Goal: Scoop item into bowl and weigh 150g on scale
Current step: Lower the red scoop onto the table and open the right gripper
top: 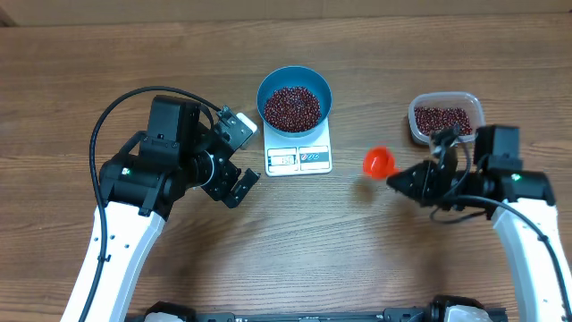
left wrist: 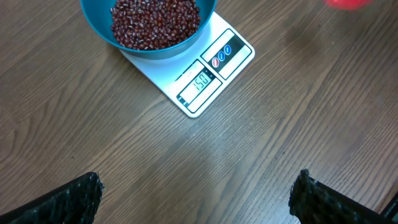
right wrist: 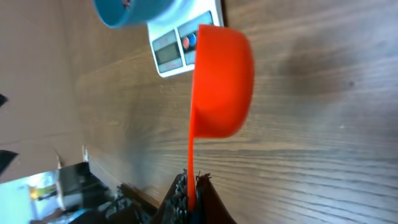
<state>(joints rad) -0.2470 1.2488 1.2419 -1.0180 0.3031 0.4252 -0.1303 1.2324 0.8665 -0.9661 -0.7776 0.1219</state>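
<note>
The blue bowl [top: 295, 97] [left wrist: 99, 25] holds dark red-brown beans [top: 291, 106] [left wrist: 155, 22] and stands on the white scale [top: 299, 158] [left wrist: 208, 74], whose display faces the table's front. My left gripper [top: 238, 159] [left wrist: 198, 193] hovers open to the left of the scale, nothing between its fingers. To the right, my right gripper [top: 399, 181] [right wrist: 191, 190] is shut on the thin handle of a red scoop [top: 378, 162] [right wrist: 221, 81]. The scoop's cup is tilted with its opening up above bare table, and its inside can be seen.
A clear plastic tub [top: 446, 117] with more beans stands at the back right, just behind the right arm. Bare wood lies between the scale and the scoop.
</note>
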